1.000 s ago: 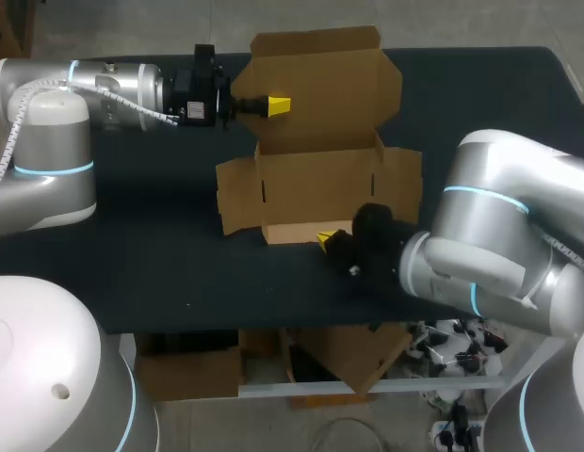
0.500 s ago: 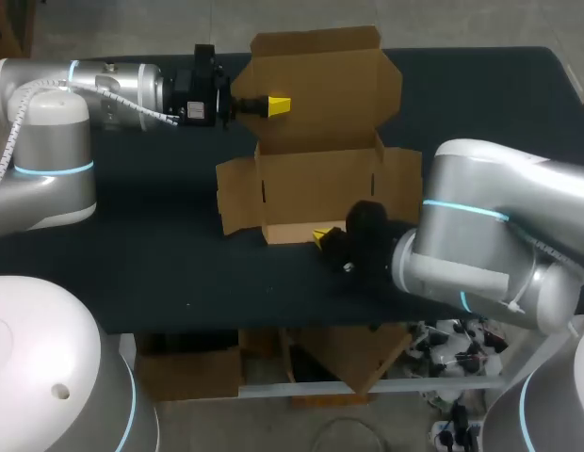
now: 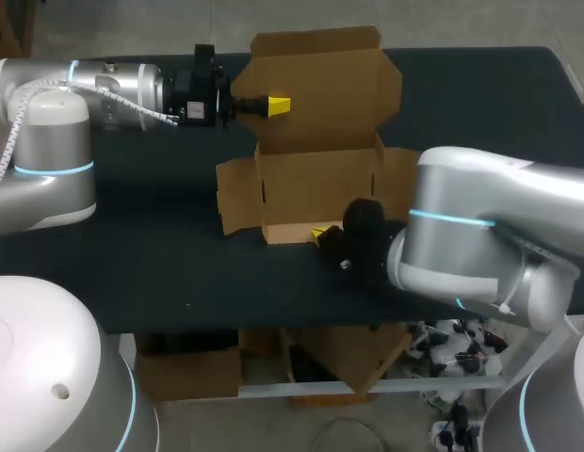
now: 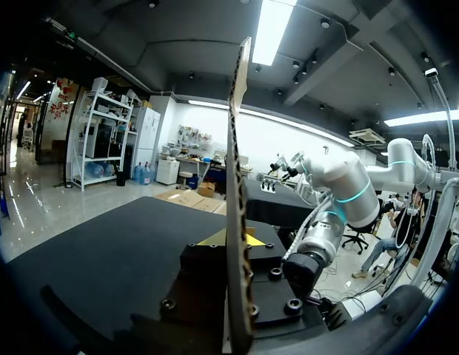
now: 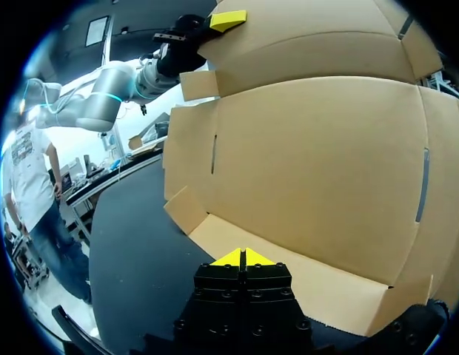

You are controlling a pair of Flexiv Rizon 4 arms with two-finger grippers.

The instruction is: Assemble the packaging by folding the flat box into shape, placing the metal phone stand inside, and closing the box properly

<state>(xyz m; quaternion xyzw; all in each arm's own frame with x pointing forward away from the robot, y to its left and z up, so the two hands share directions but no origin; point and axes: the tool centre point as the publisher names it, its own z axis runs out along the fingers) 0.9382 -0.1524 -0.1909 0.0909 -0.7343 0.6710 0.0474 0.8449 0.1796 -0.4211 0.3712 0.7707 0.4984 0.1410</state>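
Half the left gripper (image 3: 276, 104) hides behind its pinched box (image 3: 320, 179) — right gripper (image 5: 242, 257) pressed together.

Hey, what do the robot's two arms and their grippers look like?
Both the left arm and the right arm have rounded silver-grey housings with a thin glowing cyan ring at the joints. A white spiral-wrapped cable runs along the left arm. The left gripper and right gripper are black, blocky units, each with two fingers ending in bright yellow wedge-shaped tips.
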